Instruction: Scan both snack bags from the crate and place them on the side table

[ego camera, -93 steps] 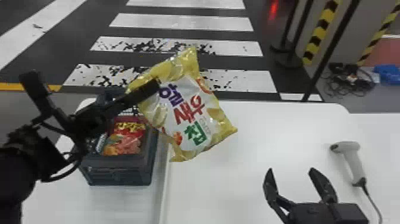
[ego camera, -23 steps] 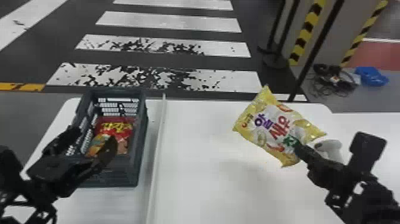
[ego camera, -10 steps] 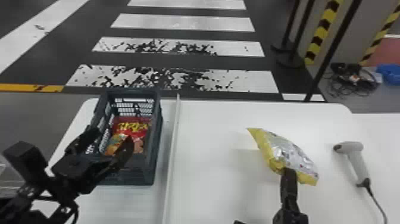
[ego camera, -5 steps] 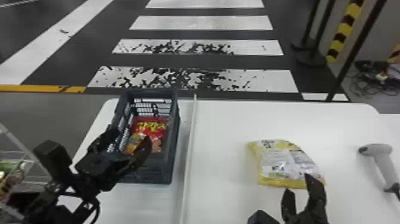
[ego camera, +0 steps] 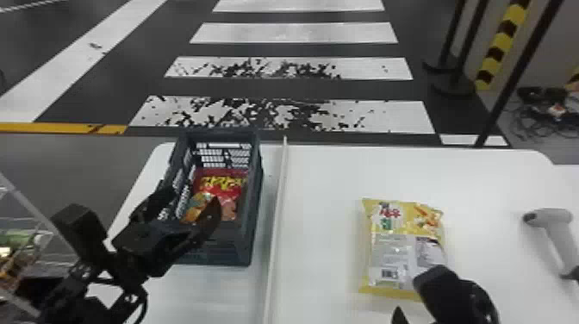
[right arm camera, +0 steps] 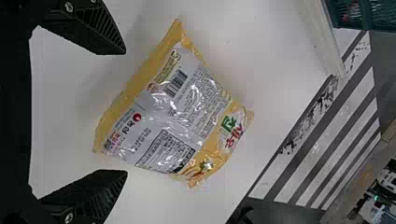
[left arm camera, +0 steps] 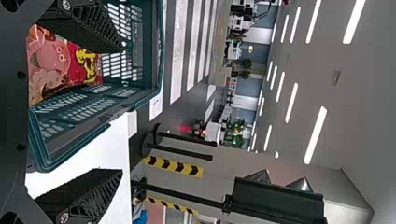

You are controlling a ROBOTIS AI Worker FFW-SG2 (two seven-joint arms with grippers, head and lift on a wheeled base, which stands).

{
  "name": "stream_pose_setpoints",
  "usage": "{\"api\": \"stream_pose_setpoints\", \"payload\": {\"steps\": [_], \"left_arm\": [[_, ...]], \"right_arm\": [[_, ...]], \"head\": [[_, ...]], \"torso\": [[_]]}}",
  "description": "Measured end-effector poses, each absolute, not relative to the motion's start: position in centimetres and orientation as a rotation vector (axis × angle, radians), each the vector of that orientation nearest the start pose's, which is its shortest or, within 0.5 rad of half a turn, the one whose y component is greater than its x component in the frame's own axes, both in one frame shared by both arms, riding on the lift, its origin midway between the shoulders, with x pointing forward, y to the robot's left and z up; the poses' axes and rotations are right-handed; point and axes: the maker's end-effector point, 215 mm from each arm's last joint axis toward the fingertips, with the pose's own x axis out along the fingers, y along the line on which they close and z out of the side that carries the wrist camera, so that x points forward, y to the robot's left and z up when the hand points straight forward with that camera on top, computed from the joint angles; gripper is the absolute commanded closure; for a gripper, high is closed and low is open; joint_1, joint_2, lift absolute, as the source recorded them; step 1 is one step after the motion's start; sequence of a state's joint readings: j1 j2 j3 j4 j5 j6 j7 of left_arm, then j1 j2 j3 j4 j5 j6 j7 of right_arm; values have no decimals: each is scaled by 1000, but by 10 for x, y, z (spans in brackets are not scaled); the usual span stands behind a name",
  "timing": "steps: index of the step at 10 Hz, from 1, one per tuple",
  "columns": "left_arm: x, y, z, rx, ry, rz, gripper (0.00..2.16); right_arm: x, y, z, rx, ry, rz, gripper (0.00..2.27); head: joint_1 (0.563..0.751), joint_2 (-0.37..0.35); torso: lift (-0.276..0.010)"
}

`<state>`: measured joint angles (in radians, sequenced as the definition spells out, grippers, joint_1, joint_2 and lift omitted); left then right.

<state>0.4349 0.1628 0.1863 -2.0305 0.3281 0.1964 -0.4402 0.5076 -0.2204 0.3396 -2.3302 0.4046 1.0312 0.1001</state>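
Over the near left part of the crate [ego camera: 254,224], my left gripper [ego camera: 189,198] stands open; in the left wrist view the left gripper [left arm camera: 119,109] has the crate's side wall between its spread fingers. A red snack bag [ego camera: 224,185] lies in the crate. On the white table, the yellow snack bag [ego camera: 396,245] lies flat with its printed back and barcode upward. My right gripper [ego camera: 407,301] is at that bag's near edge; in the right wrist view the right gripper [right arm camera: 126,112] is open, the yellow bag [right arm camera: 173,116] lying beyond its fingertips, not held.
A grey handheld scanner [ego camera: 551,228] lies at the table's right side. A raised white divider [ego camera: 278,224] runs front to back between the crate and the yellow bag. Black posts [ego camera: 456,51] stand on the floor behind the table. A wire shelf rack stands at far left.
The right gripper has let go of the yellow bag, which now lies flat on the table, and drawn back toward the near edge. Earlier, the left gripper held that bag up. The head view has shifted left.
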Motion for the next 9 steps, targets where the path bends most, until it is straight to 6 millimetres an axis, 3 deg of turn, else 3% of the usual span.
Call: {"api": "stream_pose_setpoints", "payload": {"steps": [2,3,4,5,6,7,9], "left_arm": [[452,246,-342,-143,112,-360,83],[452,246,-342,-143,111,-360,83],[452,246,-342,-143,111,-360,83],[451,246,-342,-144,111,-359,83],[451,246,-342,-144,111,-359,83],[451,246,-343,-145,112,-359,83],[452,245,-345,-149,115,-358,83]], "right_arm": [[361,-159,-454,-167,711,331,221],[371,-153,-438,-28,669,373,599],[380,-153,-425,65,633,395,1133],[386,-158,-420,117,610,397,1878],[390,-163,-420,150,604,390,2152],[393,-166,-421,174,596,387,2253],[415,-151,-403,194,462,454,2253]], "head": [[695,118],[695,127],[695,127],[695,119],[695,114],[695,107],[695,116]], "torso": [[-95],[-95],[-95],[-95],[-95],[-95],[-95]]}}
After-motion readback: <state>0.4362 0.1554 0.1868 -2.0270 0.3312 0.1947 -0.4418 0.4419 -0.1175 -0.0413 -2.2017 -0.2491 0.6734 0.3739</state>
